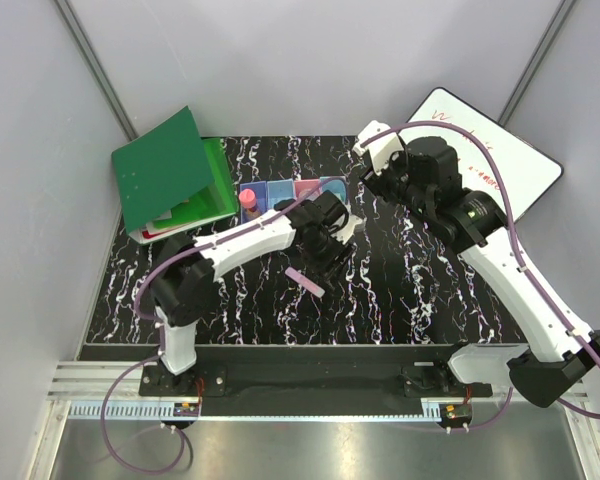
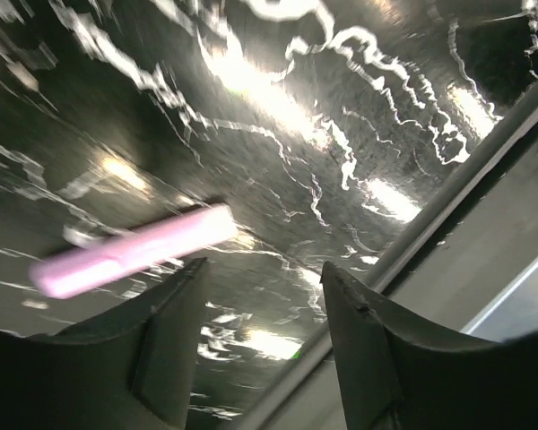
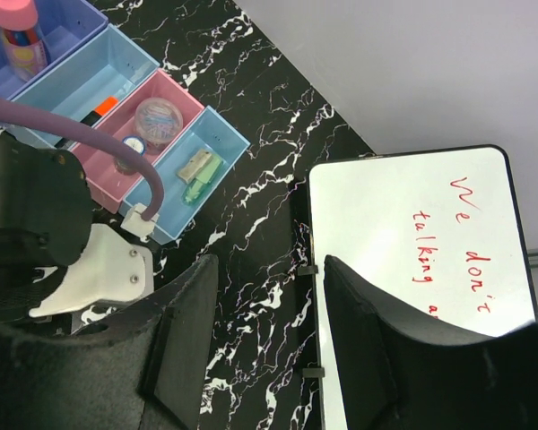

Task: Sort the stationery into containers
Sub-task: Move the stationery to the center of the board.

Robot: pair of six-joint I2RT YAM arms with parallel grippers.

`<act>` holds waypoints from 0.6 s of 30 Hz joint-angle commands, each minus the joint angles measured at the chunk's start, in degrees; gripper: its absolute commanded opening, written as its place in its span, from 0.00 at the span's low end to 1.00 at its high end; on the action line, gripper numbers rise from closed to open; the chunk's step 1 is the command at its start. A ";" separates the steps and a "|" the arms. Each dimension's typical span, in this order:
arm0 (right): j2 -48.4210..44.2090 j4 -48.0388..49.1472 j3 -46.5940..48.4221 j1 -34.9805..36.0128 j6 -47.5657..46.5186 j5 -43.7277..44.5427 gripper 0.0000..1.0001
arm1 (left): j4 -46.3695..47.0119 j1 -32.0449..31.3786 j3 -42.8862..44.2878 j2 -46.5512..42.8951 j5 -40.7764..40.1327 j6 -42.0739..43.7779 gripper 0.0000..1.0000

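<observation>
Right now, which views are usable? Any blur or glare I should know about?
Left wrist: motion-blurred, the pink marker is smeared, and there are bright glare patches on the glossy table. Right wrist: sharp, and the red writing on the whiteboard is legible. Top external: sharp and evenly lit, with no strong glare.
</observation>
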 commanded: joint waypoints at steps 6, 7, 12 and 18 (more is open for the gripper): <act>-0.90 2.36 -1.72 -0.32 -0.91 0.67 0.58 | -0.17 0.06 -2.37 0.45 1.41 -15.27 0.65; -0.82 2.45 -1.81 -0.32 -0.83 0.41 0.58 | -0.17 0.75 -2.99 0.27 1.57 -15.00 0.65; 0.15 2.72 -0.93 -0.32 -0.39 -0.21 0.58 | 1.23 2.17 -3.88 3.51 -0.70 -10.00 0.64; -0.11 2.63 -0.75 -0.40 -0.56 0.40 0.59 | 3.42 2.70 -1.07 7.12 2.27 -8.15 0.62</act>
